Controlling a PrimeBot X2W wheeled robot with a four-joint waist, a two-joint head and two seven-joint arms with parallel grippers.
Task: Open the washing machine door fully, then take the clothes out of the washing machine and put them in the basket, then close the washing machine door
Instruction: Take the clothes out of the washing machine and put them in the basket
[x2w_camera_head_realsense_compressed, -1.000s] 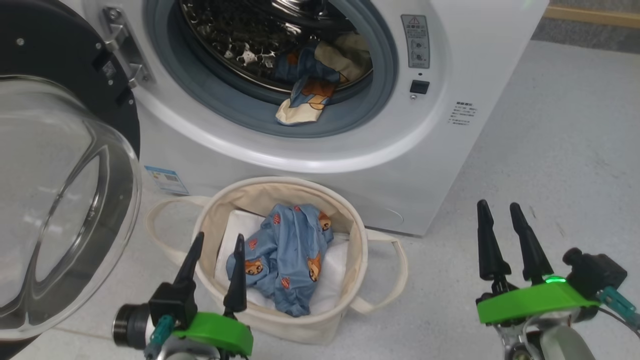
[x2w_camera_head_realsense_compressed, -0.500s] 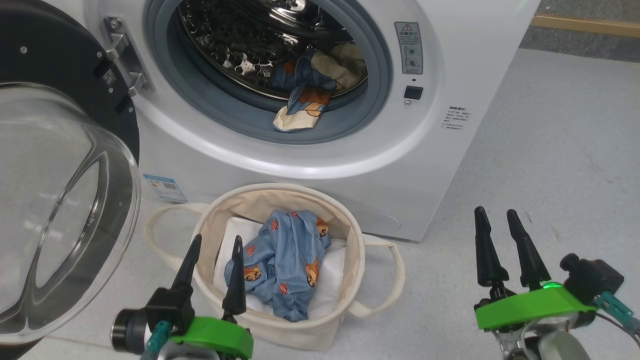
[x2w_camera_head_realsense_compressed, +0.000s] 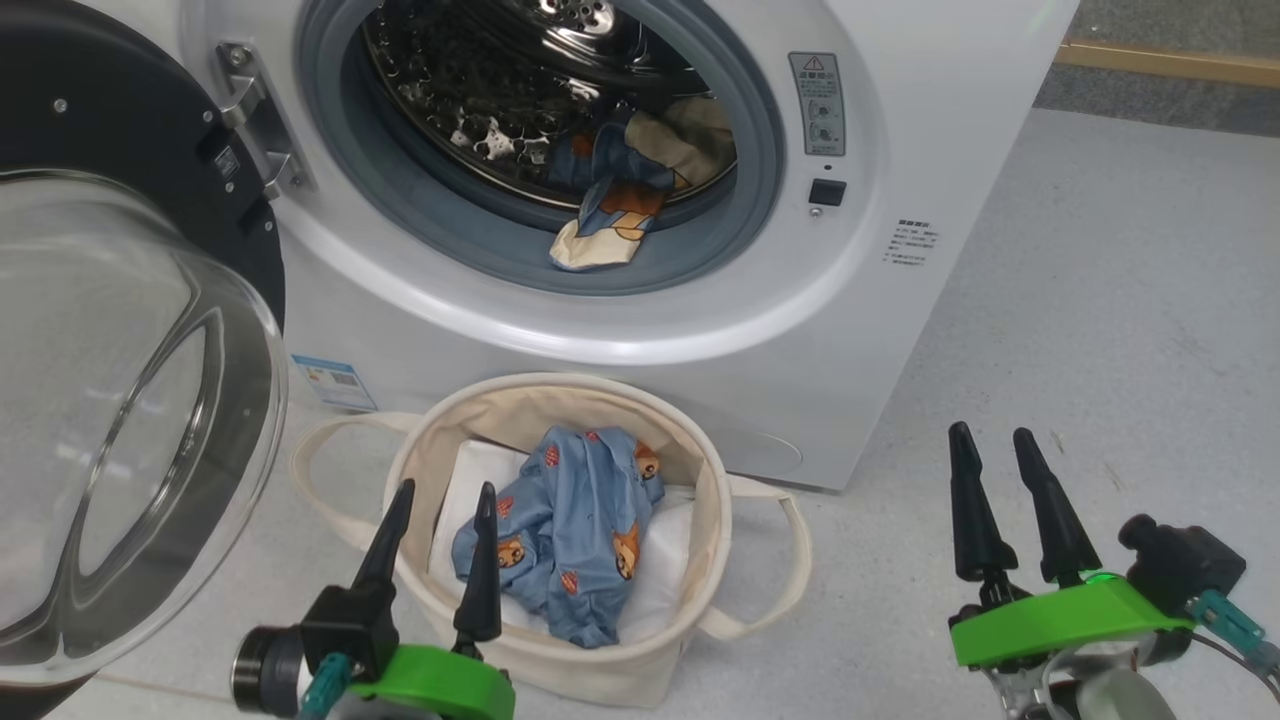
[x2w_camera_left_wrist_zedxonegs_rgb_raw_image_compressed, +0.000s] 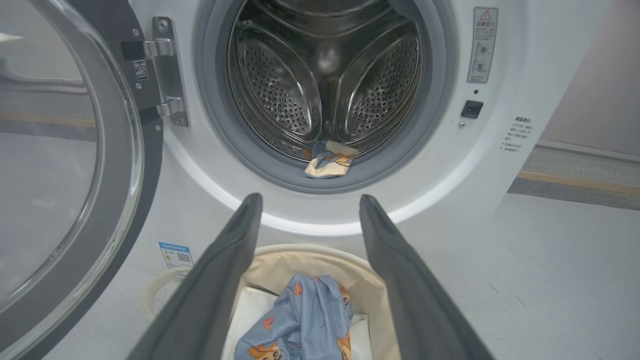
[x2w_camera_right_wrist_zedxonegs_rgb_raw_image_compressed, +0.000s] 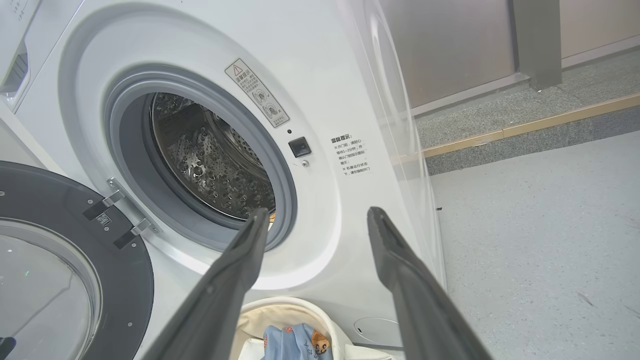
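Bright, even, diffuse indoor light; shadows on the floor (x2w_camera_head_realsense_compressed: 1100, 300) are faint. Pale reflections streak the glass of the washing machine door (x2w_camera_head_realsense_compressed: 120, 430), and highlights speckle the steel drum (x2w_camera_left_wrist_zedxonegs_rgb_raw_image_compressed: 325, 75). Wrist views bow straight edges; the fingers (x2w_camera_left_wrist_zedxonegs_rgb_raw_image_compressed: 220, 280) nearest the lens appear soft.

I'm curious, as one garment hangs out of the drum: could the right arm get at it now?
Probably yes. The washing machine door is swung aside to the left, the garment droops over the open drum mouth's grey rim, and nothing stands between it and the right arm, whose jaws are open.
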